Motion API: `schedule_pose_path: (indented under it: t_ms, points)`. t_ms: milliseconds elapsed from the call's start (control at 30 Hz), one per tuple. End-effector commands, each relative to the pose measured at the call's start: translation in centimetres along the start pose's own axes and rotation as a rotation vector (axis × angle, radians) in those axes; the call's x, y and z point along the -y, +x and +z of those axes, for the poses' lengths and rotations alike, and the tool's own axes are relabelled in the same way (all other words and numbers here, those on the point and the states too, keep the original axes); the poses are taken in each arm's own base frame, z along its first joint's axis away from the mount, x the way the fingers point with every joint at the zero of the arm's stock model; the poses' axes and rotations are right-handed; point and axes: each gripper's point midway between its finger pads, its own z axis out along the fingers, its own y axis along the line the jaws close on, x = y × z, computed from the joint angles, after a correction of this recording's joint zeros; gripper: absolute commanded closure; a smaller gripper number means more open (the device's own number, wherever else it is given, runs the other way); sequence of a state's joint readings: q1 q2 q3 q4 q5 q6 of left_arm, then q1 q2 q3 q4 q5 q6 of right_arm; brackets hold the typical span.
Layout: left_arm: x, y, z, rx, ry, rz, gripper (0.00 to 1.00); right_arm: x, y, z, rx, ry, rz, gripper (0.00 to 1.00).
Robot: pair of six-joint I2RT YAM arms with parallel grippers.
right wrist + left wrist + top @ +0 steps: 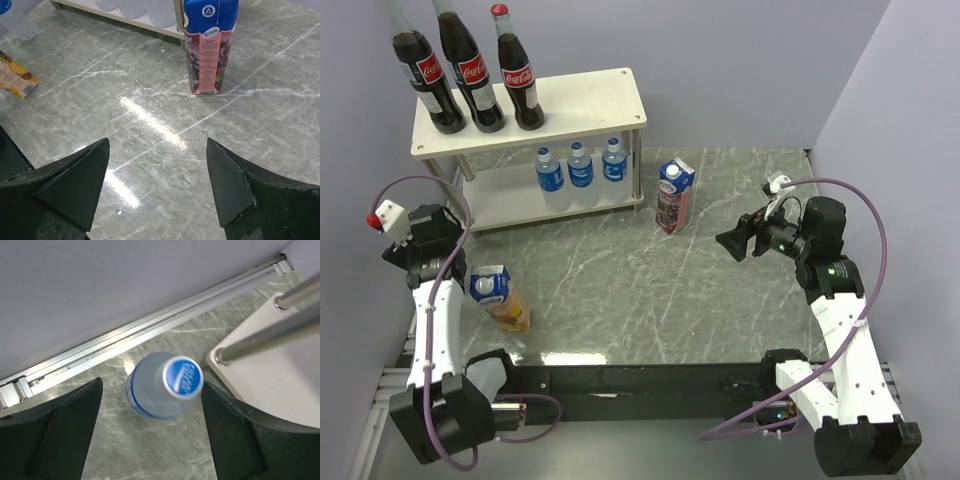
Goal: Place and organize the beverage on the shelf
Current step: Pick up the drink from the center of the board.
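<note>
The shelf (pixel 590 95) stands at the back left. Three cola bottles (pixel 472 72) stand on its top board and three water bottles (pixel 580 172) on its lower board. My left gripper (pixel 418 245) is open by the shelf's left end. In the left wrist view its jaws (pixel 151 387) stand on either side of a fourth water bottle (pixel 150 397), which stands on the table beside the shelf's lower board (pixel 270 380); this bottle is hidden in the top view. The purple carton (pixel 674 197) stands upright right of the shelf. My right gripper (pixel 732 242) is open and empty, facing it (pixel 207 50).
The yellow carton (pixel 502 300) is on the table beside my left arm and shows at the left edge of the right wrist view (pixel 15 77). A wall and a metal rail (pixel 150 327) run just left of the fourth bottle. Walls close in both sides.
</note>
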State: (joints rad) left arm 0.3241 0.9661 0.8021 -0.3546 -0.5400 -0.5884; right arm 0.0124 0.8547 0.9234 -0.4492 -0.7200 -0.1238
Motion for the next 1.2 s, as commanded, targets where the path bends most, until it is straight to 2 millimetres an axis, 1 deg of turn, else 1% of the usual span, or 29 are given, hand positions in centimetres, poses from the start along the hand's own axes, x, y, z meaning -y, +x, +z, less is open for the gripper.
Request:
schedule_pose_path:
  t_ms: [0, 33, 100, 133, 167, 233, 300, 333, 367, 400, 467, 533, 567, 600, 633, 700, 733, 800, 933, 967, 1000, 1033, 1067, 1100, 1133, 1167]
  points:
    - [0.9, -2.1, 0.8, 0.052, 0.024, -0.023, 0.15, -0.2, -1.1, -0.4, 0.037, -0.001, -0.022, 0.16]
    - [1.1, -1.9, 1.3, 0.043, 0.018, -0.016, 0.16, -0.2, -1.0, -0.4, 0.037, -0.003, -0.022, 0.16]
    - [1.5, -2.1, 1.6, 0.044, 0.026, -0.009, 0.21, -0.3, -1.0, -0.4, 0.036, -0.004, -0.021, 0.16]
    - [1.7, -1.8, 2.1, 0.036, 0.022, 0.003, 0.23, -0.3, -1.0, -0.4, 0.037, -0.006, -0.022, 0.16]
    - [1.7, -2.0, 2.3, 0.039, 0.017, 0.009, 0.29, -0.2, -1.1, -0.4, 0.039, -0.003, -0.024, 0.16]
    - [1.6, -1.6, 2.9, 0.025, -0.002, 0.035, 0.32, -0.3, -1.1, -0.4, 0.039, -0.003, -0.024, 0.16]
    - [1.6, -1.8, 3.1, 0.03, -0.01, 0.052, 0.41, -0.3, -1.2, -0.5, 0.041, -0.002, -0.026, 0.16]
    - [1.6, -2.0, 3.1, 0.036, -0.008, 0.058, 0.46, -0.3, -1.1, -0.5, 0.041, -0.001, -0.026, 0.16]
    - [1.9, -2.2, 3.0, 0.044, 0.002, 0.063, 0.64, -0.3, -1.1, -0.5, 0.041, -0.001, -0.026, 0.16]
    - [1.9, -2.3, 3.0, 0.049, 0.01, 0.081, 0.72, -0.3, -1.1, -0.5, 0.041, -0.001, -0.025, 0.16]
    - [2.2, -3.3, 2.4, 0.074, 0.036, 0.089, 0.86, -0.2, -1.0, -0.4, 0.036, -0.001, -0.022, 0.16]
    - [3.0, -4.1, 1.4, 0.083, 0.099, 0.111, 0.92, -0.2, -1.0, -0.4, 0.036, 0.0, -0.022, 0.16]
    - [3.4, -4.9, 0.8, 0.097, 0.121, 0.108, 0.97, -0.2, -1.0, -0.4, 0.037, -0.001, -0.023, 0.16]
    - [3.7, -5.1, 0.4, 0.102, 0.15, 0.122, 0.98, -0.1, -1.1, -0.4, 0.038, 0.002, -0.023, 0.16]
    - [4.6, -5.9, -0.8, 0.121, 0.218, 0.119, 1.0, -0.2, -1.0, -0.4, 0.037, -0.001, -0.022, 0.16]
    - [5.3, -6.8, -2.1, 0.154, 0.285, 0.14, 1.0, -0.2, -1.0, -0.4, 0.036, 0.0, -0.021, 0.16]
    - [6.0, -7.4, -3.3, 0.175, 0.343, 0.142, 1.0, -0.2, -1.0, -0.4, 0.036, -0.001, -0.021, 0.16]
    - [6.4, -8.0, -4.6, 0.194, 0.39, 0.16, 1.0, -0.2, -1.0, -0.4, 0.035, 0.0, -0.021, 0.16]
    - [8.1, -7.3, -6.4, 0.172, 0.52, 0.191, 1.0, -0.1, -1.0, -0.4, 0.038, 0.005, -0.026, 0.16]
    - [9.0, -6.6, -7.0, 0.154, 0.584, 0.204, 1.0, -0.1, -1.0, -0.4, 0.037, 0.003, -0.025, 0.16]
    - [9.3, -6.6, -7.6, 0.158, 0.617, 0.204, 1.0, -0.1, -1.1, -0.4, 0.038, 0.005, -0.026, 0.16]
    - [9.6, -6.2, -7.8, 0.156, 0.643, 0.209, 1.0, 0.0, -1.0, -0.4, 0.037, 0.006, -0.025, 0.16]
    - [10.4, -5.6, -8.6, 0.144, 0.704, 0.222, 1.0, 0.0, -1.0, -0.3, 0.036, 0.006, -0.024, 0.16]
    - [10.7, -5.5, -9.1, 0.149, 0.732, 0.228, 1.0, 0.0, -0.9, -0.3, 0.034, 0.005, -0.023, 0.16]
    - [11.1, -5.0, -9.5, 0.138, 0.768, 0.238, 1.0, 0.0, -1.0, -0.3, 0.035, 0.003, -0.026, 0.16]
    - [12.7, -4.9, -11.6, 0.178, 0.892, 0.267, 1.0, -0.1, -0.7, -0.2, 0.027, -0.007, -0.022, 0.16]
